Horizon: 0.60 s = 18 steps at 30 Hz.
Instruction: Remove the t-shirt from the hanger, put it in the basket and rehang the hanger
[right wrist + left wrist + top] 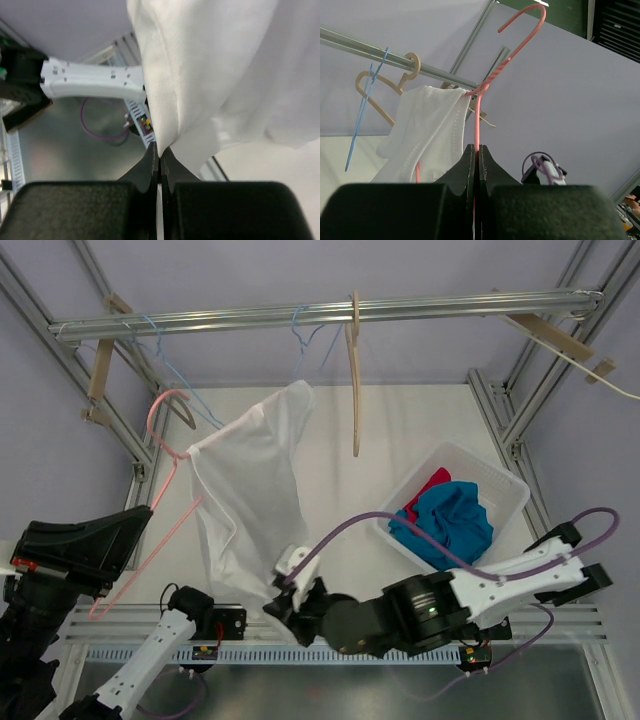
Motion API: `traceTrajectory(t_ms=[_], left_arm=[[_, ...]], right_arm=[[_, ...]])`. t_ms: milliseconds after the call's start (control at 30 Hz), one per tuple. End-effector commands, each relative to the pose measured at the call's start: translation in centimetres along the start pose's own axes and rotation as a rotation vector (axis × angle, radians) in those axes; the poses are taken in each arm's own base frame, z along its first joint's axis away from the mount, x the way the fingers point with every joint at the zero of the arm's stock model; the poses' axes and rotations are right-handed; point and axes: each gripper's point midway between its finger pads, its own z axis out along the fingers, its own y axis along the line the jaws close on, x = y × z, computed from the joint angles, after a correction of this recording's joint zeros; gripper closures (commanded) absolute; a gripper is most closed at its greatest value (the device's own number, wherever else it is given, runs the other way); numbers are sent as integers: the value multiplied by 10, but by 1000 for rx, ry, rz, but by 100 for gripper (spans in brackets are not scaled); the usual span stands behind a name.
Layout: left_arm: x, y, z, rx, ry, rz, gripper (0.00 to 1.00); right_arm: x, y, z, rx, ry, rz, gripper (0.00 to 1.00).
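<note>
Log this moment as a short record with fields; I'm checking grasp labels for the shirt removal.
left gripper: shut on pink hanger wire, below its twisted neck
right gripper: shut on lower edge of white t-shirt
white t-shirt: hanging on pink hanger, not yet off
rail: overhead; pink hanger's hook is off it
basket: right side, holds blue garment and red garment

A plain white t-shirt (255, 490) is carried on a pink hanger (477, 120). A tan wooden hanger (354, 390) and a thin blue wire hanger (365, 112) are hung on the silver-grey rail (200, 319). Blue cloth (455, 522) and red cloth (428, 487) are held in a white basket (505, 485). The cables (340, 530) are coloured purple.
</note>
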Motion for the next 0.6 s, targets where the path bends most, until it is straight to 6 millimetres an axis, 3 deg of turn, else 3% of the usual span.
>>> traceTrajectory(t_ms=[0, 133, 267, 300, 467, 567], left_arm=[[5, -25, -38, 105, -14, -15, 100], [17, -34, -64, 161, -5, -75, 100], [22, -54, -83, 237, 14, -71, 100], [23, -64, -89, 272, 30, -57, 100], [28, -86, -96, 324, 52, 5, 100], [31, -92, -97, 339, 67, 26, 100]], right_arm=[[-54, -47, -46, 126, -184, 49, 100], [-74, -76, -69, 160, -264, 74, 100], [-85, -102, -73, 190, -304, 94, 100], [-87, -116, -74, 213, -318, 103, 100], [-103, -130, -75, 148, -400, 131, 100], [-107, -130, -80, 110, -441, 123, 87]])
